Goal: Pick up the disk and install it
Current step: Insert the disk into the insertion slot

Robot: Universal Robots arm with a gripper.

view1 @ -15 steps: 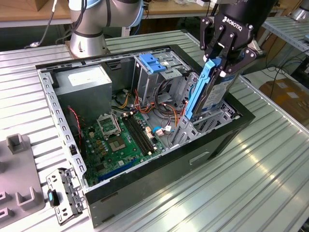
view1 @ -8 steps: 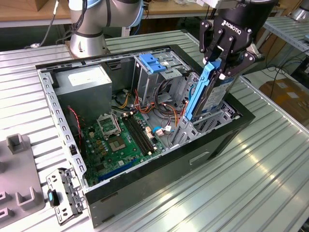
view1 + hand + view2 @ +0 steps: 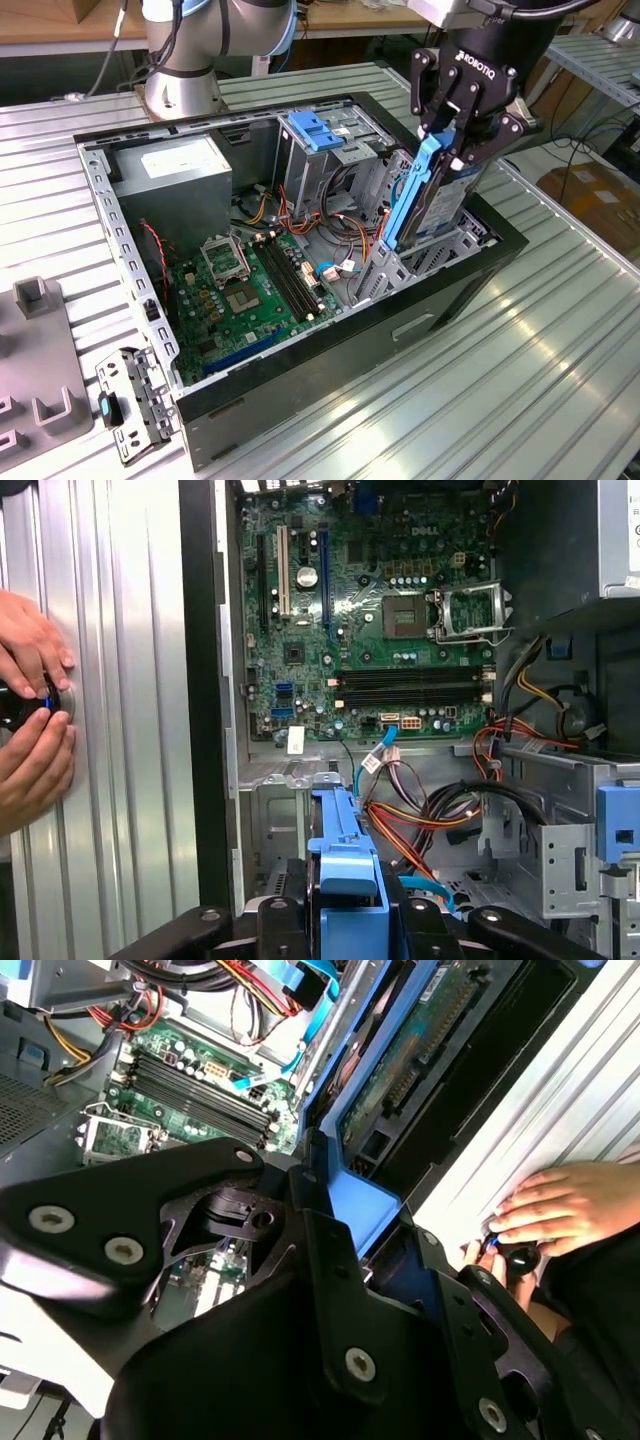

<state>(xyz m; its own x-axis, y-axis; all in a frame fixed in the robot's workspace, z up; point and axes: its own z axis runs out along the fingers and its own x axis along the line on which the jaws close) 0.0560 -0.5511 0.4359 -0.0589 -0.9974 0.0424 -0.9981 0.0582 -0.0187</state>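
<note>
Blue-railed disk (image 3: 424,190) upright, partly inside open case (image 3: 300,388).

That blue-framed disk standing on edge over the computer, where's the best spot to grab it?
The upper end of its blue carrier, from above, where the gripper clamps it. The disk stands on edge with its lower end at the metal bay, so probably only the top is free to pinch.

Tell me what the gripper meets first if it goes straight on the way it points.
Shut on the disk, the gripper points down into the computer case. First in line looks to be the metal drive bay under the disk, though depth is unclear.
</note>
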